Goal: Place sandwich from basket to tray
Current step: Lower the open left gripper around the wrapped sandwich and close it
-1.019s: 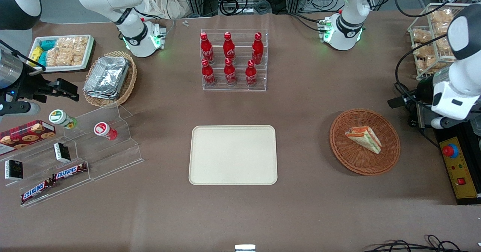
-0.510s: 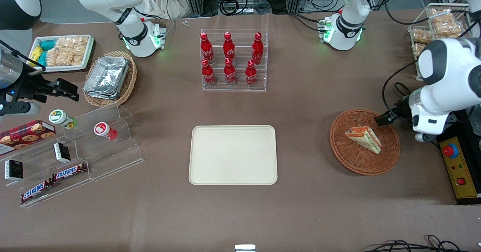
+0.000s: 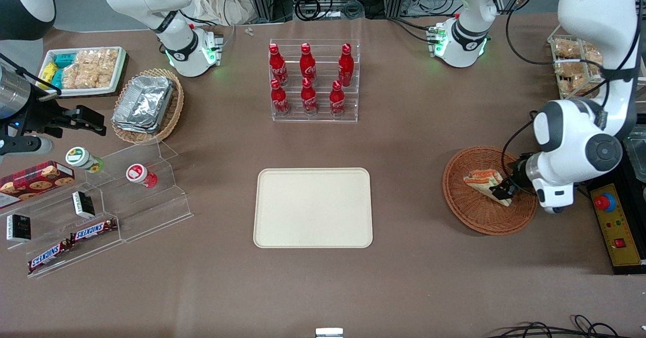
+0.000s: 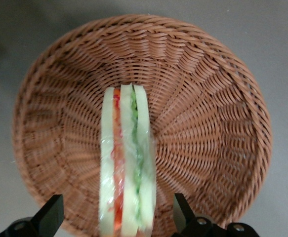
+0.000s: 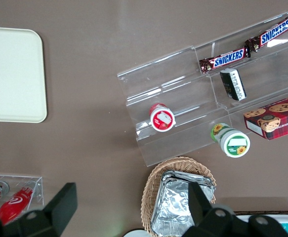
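Note:
The sandwich, a white bread wedge with orange-red and green layers, lies in the round reddish-brown wicker basket toward the working arm's end of the table. My left gripper hangs low over the sandwich, open. In the left wrist view the sandwich stands between the two black fingers, with a gap on each side, inside the basket; the gripper holds nothing. The cream rectangular tray lies flat at the table's middle, also in the right wrist view.
A clear rack of red cola bottles stands farther from the front camera than the tray. A yellow control box sits beside the basket at the table's end. A wire rack of snacks stands near the working arm. Clear stepped shelves with snacks lie toward the parked arm's end.
The left arm has swung in from the table's end and come down, bringing the open gripper from beside the basket to over the sandwich. The sandwich has not moved.

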